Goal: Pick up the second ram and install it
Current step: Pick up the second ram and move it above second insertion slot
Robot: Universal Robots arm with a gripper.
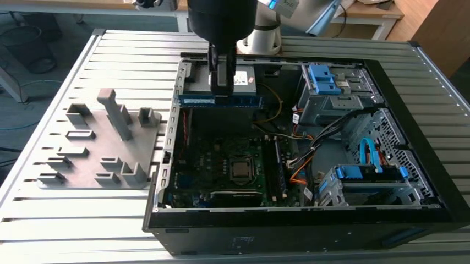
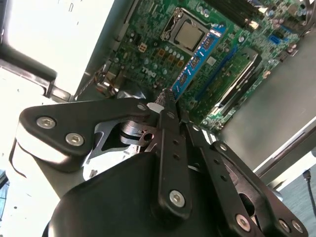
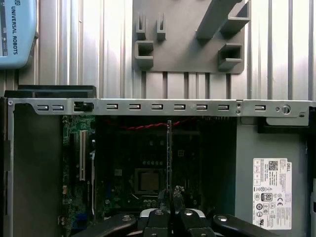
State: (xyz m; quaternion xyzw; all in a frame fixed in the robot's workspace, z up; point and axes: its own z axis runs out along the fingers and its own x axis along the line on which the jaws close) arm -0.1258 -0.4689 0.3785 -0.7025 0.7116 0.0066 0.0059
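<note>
Over the case (image 1: pixel 294 234), the gripper (image 1: pixel 222 91) seemingly clamps the second ram (image 1: pixel 250 101), contact hidden.

Printed white sticker (image 3: pixel 270 190) with rows of small marks and a code square, on grey power-supply box (image 3: pixel 247 148). White lettering on pale blue arm cover (image 3: pixel 15 34). Small white mark on green motherboard (image 2: pixel 148 71).

The claw (image 3: pixel 170 195) pinches the second ram (image 3: pixel 169 153), seen edge-on as a thin dark line, over the open computer case (image 3: pixel 158 106). Under it lies the shadowed motherboard (image 3: pixel 76 131) with what looks like the processor socket (image 3: pixel 148 180). Outside the case, grey holder blocks (image 3: pixel 190 49) sit on the slatted tabletop (image 3: pixel 64 49).
</note>
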